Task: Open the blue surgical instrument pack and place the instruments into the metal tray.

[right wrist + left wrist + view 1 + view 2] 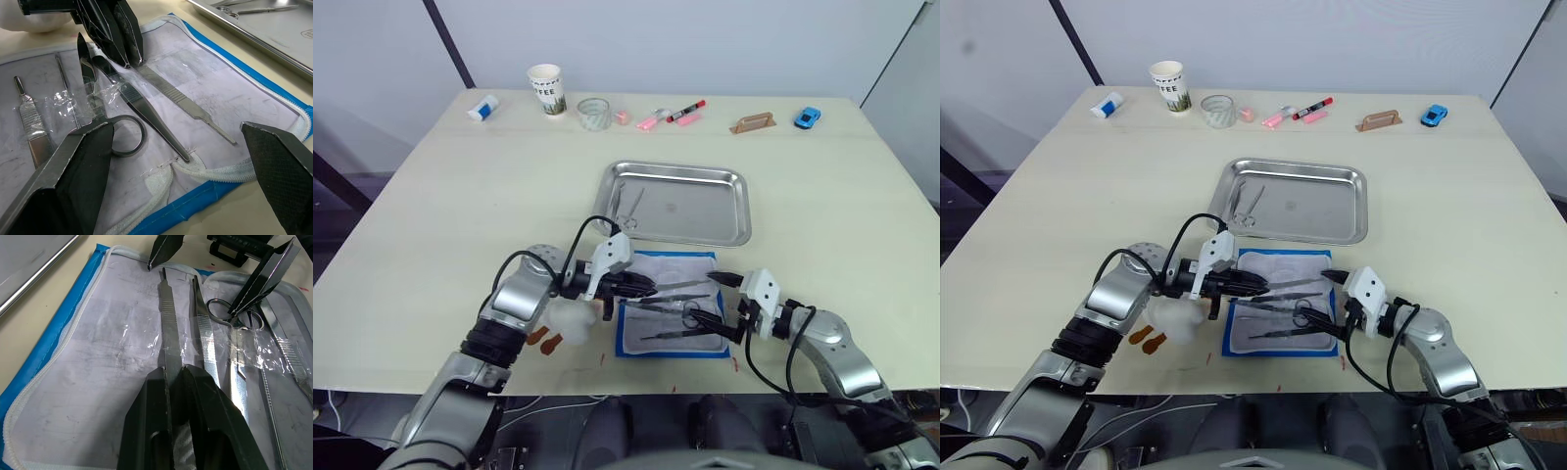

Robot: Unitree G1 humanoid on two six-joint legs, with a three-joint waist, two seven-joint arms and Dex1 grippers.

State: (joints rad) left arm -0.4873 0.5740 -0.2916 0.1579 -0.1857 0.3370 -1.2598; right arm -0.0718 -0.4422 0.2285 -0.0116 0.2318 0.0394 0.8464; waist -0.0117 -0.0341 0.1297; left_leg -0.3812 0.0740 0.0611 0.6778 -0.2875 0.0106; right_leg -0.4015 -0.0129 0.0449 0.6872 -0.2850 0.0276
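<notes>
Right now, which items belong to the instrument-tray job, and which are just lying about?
Job: blue surgical instrument pack, open; instruments on its lining; metal tray; left tool shut on a slim instrument.

Lying about: paper cup, marker pen, toy car, glass jar.

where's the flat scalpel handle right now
The scalpel handle lies on the opened blue pack, at the edge nearest the metal tray, beside the forceps. The left pincer is shut on one end.
</notes>
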